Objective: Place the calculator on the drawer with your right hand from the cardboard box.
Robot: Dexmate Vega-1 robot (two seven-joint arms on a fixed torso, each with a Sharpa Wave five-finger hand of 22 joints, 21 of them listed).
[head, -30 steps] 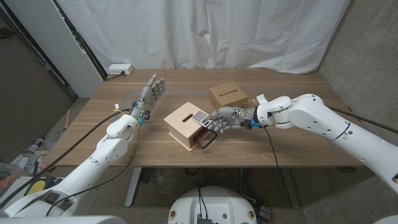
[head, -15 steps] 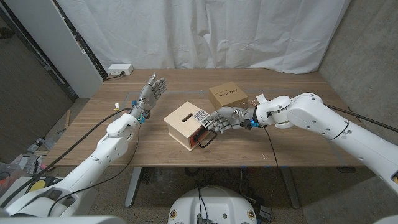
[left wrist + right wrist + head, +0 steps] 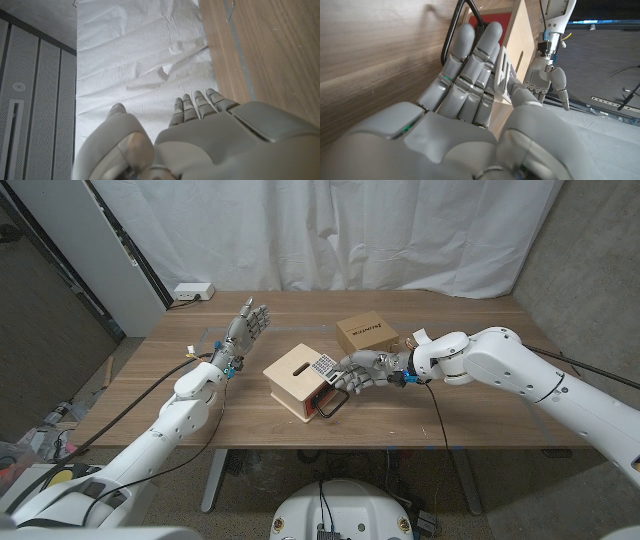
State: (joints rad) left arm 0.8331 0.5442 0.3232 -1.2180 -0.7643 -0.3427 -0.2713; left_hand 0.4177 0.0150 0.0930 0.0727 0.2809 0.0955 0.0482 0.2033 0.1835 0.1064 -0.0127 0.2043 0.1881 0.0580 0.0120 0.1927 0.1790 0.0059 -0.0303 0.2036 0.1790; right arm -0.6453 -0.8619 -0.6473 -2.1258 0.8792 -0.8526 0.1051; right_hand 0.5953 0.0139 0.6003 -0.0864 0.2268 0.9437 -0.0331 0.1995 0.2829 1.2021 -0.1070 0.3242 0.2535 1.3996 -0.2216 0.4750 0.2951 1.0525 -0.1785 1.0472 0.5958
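Observation:
The wooden drawer, with a red front and a black handle, stands mid-table. A small grey calculator lies tilted at the right end of its top. My right hand pinches it between thumb and fingers, and in the right wrist view the calculator shows edge-on in that hand, above the drawer's red front. The cardboard box sits just behind the hand. My left hand is raised over the table's left part, fingers spread and holding nothing; the left wrist view shows its palm.
A white power strip lies at the table's back left corner. A white curtain hangs behind the table. A black cable runs from my right wrist over the front edge. Bare wood lies right of the drawer.

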